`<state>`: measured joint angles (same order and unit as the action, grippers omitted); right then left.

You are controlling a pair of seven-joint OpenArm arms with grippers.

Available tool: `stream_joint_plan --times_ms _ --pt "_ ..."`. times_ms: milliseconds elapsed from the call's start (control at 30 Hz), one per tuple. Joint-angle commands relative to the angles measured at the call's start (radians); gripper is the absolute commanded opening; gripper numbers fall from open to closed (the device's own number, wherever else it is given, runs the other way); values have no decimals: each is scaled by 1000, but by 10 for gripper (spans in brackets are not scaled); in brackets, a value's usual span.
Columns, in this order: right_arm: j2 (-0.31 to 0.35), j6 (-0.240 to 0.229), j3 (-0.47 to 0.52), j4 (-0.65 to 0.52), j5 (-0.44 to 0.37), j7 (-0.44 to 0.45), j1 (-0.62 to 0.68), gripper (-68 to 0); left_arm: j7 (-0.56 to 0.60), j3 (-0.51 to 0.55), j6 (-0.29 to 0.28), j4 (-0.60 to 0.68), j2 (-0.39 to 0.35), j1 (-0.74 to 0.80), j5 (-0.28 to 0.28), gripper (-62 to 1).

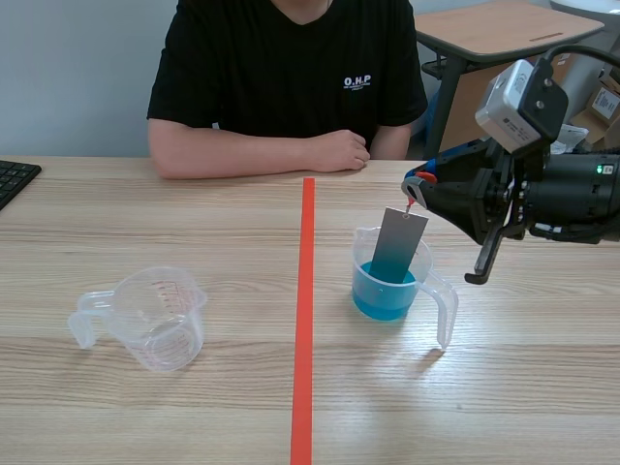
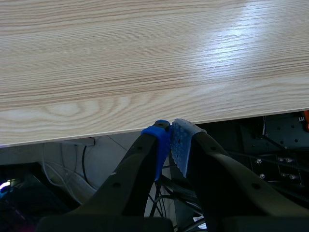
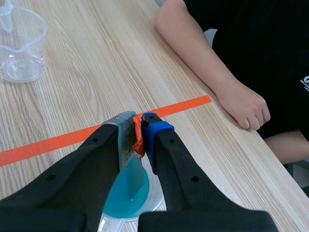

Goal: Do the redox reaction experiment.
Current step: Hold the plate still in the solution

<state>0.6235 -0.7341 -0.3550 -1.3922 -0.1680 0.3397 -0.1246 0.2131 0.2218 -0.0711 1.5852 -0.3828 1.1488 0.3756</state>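
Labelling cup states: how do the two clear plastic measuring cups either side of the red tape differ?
The empty clear plastic measuring cup holds nothing; the clear plastic cup of blue liquid is partly filled. The empty one stands alone; the filled one has a grey metal strip dipped in, gripped by the right gripper. Both are upright, handled, transparent.

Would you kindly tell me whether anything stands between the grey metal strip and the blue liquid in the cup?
Nothing visible does. The metal strip, gripped by the right gripper, hangs inside the cup with its lower end already down in the blue liquid.
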Motion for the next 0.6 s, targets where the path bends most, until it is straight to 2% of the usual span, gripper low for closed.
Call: stream_joint_plan --times_ms 0,400,567 --pt "14 -11 5 -14 1 0 -23 -660 0 -5 -2 11 3 -5 3 -560" --pt "27 -11 8 -40 -1 -1 -22 -660 -1 -5 -2 11 3 -5 3 -560" --pt "59 -11 9 -81 -45 -2 -22 -660 -5 -5 -2 11 3 -5 3 -560"
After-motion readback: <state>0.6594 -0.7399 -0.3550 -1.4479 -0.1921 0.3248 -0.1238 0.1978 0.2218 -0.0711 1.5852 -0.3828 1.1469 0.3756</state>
